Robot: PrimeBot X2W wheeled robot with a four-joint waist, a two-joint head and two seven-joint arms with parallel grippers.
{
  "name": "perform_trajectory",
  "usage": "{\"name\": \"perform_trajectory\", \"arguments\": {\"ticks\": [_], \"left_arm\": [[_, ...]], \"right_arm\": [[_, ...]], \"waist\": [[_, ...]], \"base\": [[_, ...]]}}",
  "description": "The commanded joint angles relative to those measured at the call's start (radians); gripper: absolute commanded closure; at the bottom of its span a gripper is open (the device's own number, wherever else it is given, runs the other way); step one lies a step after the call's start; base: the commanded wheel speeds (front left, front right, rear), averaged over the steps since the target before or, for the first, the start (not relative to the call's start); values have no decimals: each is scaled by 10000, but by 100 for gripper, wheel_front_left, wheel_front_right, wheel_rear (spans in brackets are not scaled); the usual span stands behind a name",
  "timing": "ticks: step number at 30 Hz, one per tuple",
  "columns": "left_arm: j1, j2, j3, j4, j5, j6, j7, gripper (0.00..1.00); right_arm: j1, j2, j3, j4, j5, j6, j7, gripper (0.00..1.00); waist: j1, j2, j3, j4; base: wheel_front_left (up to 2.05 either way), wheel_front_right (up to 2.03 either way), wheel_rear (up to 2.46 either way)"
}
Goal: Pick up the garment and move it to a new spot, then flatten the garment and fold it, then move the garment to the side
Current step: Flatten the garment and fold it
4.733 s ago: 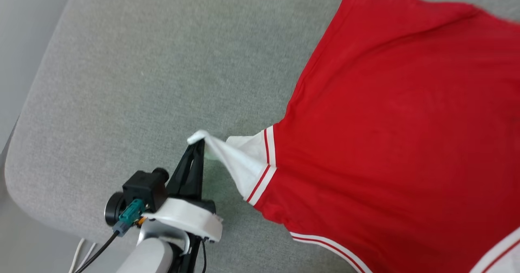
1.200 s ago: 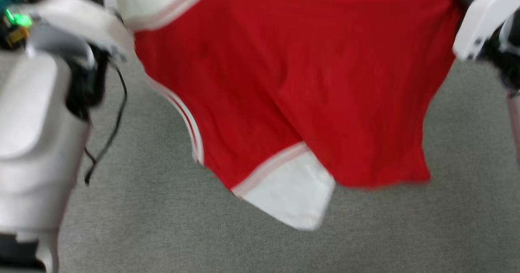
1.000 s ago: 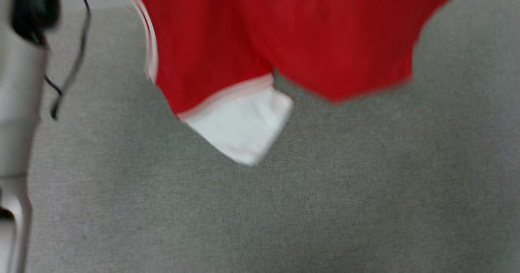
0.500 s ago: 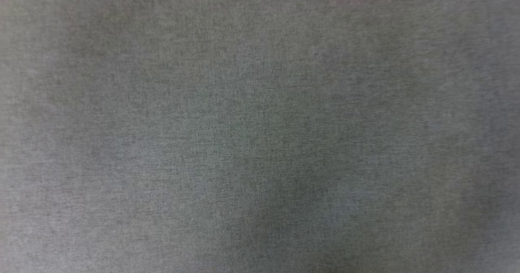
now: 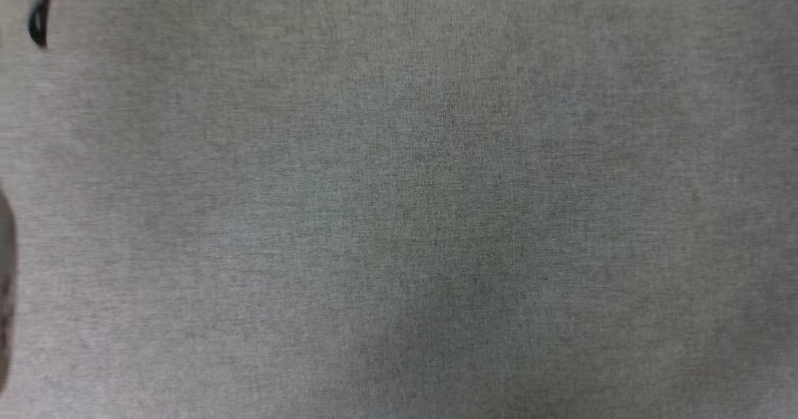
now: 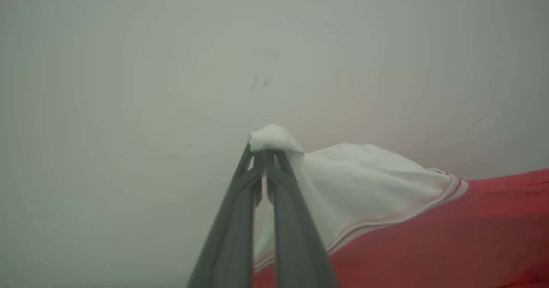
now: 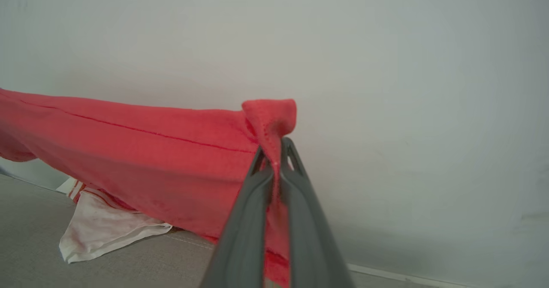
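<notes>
Both arms hold the garment (image 7: 128, 151) in the air, stretched between them like a banner. The left end effector (image 6: 266, 153) has its fingers pinched together on the tip of a white sleeve (image 6: 356, 172), and from there the red cloth runs away to the right. The right end effector (image 7: 276, 144) is clamped on a bunched red edge, and from there the cloth runs away to the left. The garment's long axis therefore lies left to right, from one grip to the other, so neither arm is nearer to it. Its upper edge is pulled nearly straight. In the right wrist view, the other white sleeve (image 7: 98, 228) hangs lowest and appears to rest on the grey cushion (image 5: 399, 194) below, with a pale wall (image 7: 386, 43) on the far side. Judging by the task, setting the garment down flat depends on both grips keeping this span taut as they lower it.
</notes>
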Motion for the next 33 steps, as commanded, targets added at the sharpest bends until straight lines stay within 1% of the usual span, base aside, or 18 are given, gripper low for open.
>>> {"name": "perform_trajectory", "arguments": {"ticks": [1, 3, 7, 11, 14, 17, 20, 24, 29, 33], "left_arm": [[247, -41, 15, 95, -66, -56, -132, 100], [645, -96, 84, 356, -229, -198, -317, 100], [1916, -149, 165, 639, -468, -428, -673, 100], [3726, -122, 269, 454, -676, -580, -867, 100], [5338, 10, 421, -77, -801, -553, -908, 100], [7082, 73, 510, -841, -934, -343, -924, 100], [8952, 268, 616, -1799, -1121, -18, -804, 100], [11363, 583, 783, -3712, -1411, 759, -305, 100], [14075, 1197, 921, -6844, -1472, 2060, 663, 100], [15812, 1614, 1204, -9284, -1553, 3146, 1379, 100]], "right_arm": [[257, -43, 132, 83, 86, -7, -108, 100], [563, -62, 436, 264, 312, -7, -282, 100], [1608, -116, 1031, 362, 794, -7, -703, 100], [3161, -263, 1504, 128, 1353, -7, -1043, 100], [4457, -374, 1810, -221, 1711, -8, -1201, 100], [5817, -475, 2056, -641, 2057, -8, -1245, 100], [7174, -550, 2294, -1123, 2240, -8, -1258, 100], [8808, -736, 2249, -1857, 2458, -8, -1215, 100], [10762, -953, 1755, -2911, 2406, -8, -986, 100], [12260, -1025, 906, -3909, 2233, -11, -581, 100]], "waist": [[-1, -1, -223, 53], [-1, -1, -517, 82], [-1, -1, -1453, 129], [-1, -1, -2503, 172], [-1, -1, -3282, 158], [-1, -1, -3985, 81], [-1, -1, -4648, -28], [-1, -1, -5321, -55], [-1, -1, -5873, -69], [-1, -1, -6086, -68]], "base": [[0, 0, 0], [0, 0, 0], [0, 0, 0], [0, 0, 0], [0, 0, 0], [0, 0, 0], [0, 0, 0], [0, 0, 0], [0, 0, 0], [0, 0, 0]]}}
